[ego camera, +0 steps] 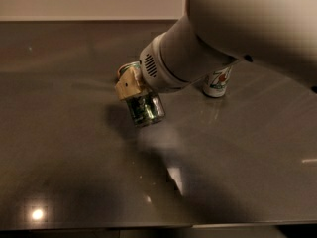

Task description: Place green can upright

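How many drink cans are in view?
2. The green can is held tilted in the claw, left of centre. The pale can stands upright further back on the right, partly behind the arm. More could be hidden by the arm.

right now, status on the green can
gripper mid-table, shut on green can. green can tilted, not yet upright. pale can stands behind the arm, well apart, not in the way.

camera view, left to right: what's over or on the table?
green can, clamped in the gripper left of centre → pale can with green and red marks, standing on the table, partly behind the arm.
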Controlling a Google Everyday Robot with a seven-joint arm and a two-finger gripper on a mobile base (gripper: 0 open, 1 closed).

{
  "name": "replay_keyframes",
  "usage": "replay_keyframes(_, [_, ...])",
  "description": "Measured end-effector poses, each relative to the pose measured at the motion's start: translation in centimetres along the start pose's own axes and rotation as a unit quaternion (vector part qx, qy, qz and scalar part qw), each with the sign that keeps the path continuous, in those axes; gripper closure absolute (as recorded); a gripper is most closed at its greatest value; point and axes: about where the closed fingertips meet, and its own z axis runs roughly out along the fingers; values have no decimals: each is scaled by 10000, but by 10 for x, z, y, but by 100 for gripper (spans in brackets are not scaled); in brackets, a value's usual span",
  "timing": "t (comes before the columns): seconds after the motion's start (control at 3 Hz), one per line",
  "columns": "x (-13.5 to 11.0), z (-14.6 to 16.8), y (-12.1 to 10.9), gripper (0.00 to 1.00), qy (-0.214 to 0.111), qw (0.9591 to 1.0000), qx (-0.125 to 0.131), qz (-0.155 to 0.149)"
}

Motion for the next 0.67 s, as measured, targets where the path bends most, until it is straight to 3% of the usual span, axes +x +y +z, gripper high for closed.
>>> replay_keyframes(0.33, [1, 0, -5, 100, -29, 9971, 741, -196])
replay_keyframes(0.67, [1, 0, -9, 100, 7, 9951, 793, -589])
